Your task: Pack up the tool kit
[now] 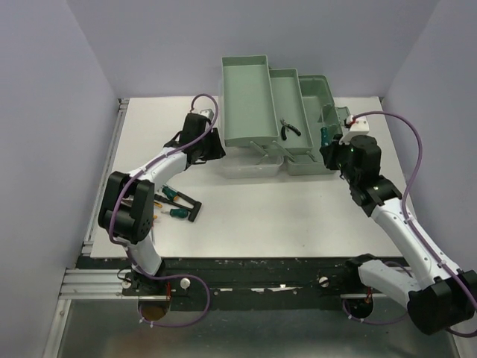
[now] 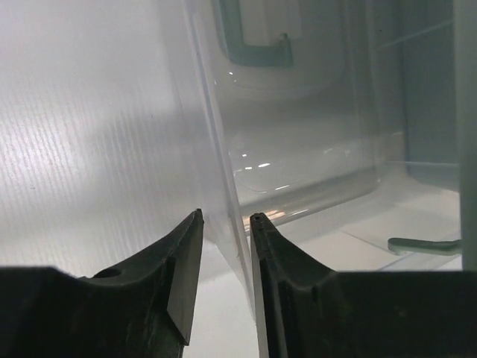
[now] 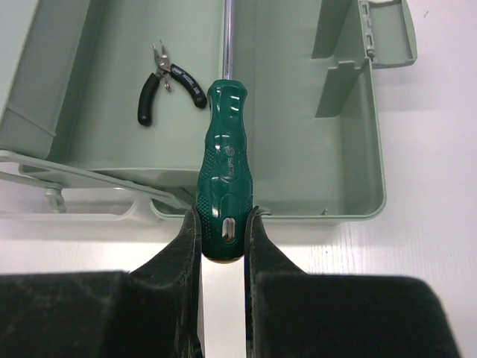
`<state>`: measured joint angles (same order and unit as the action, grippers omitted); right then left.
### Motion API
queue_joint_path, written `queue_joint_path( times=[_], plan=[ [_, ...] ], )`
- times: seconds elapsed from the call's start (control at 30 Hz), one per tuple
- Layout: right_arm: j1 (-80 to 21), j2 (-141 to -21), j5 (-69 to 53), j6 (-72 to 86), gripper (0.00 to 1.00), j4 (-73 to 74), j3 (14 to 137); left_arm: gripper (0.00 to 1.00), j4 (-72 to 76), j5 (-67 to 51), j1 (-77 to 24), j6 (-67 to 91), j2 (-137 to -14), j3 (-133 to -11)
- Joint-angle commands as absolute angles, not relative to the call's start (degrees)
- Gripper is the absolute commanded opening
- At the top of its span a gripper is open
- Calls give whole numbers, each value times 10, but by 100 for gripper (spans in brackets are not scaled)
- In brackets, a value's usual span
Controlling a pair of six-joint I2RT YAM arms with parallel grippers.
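A: Right gripper?
B: Clamped on the green screwdriver handle, shaft over the open toolbox on the table.
A: Left gripper?
B: Narrow, closing on the translucent lid at its edge.

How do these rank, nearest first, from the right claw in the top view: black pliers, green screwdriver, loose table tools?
1. Green screwdriver, in the right claw.
2. Black pliers, in a tray, leftward.
3. Loose table tools, far left.
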<state>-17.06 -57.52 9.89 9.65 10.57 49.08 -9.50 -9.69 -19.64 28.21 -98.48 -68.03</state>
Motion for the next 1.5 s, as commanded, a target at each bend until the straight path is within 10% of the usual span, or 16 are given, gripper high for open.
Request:
queue_joint_path(
  times=[0.0, 0.17, 0.67, 0.9, 1.2, 1.47],
  plan=[
    [-159, -593, 76, 99, 1, 111, 484, 37, -105, -86, -200, 254, -995, -701],
    [-134, -631, 55, 103, 1, 120, 503, 10, -105, -65, -196, 238, -1003, -707],
    [-117, -743, 17, 156, 1, 158, 576, 3, -142, -39, -132, 190, -1061, -855],
    [-117, -772, 6, 149, 72, 202, 626, 62, -168, -33, -98, 166, -992, -868],
    [-142, -672, -119, 63, 84, 121, 564, 96, -246, -17, -76, 121, -851, -846],
    [-400, -665, -147, -34, 85, 8, 510, 99, -248, -5, 12, 96, -675, -682]
  ],
)
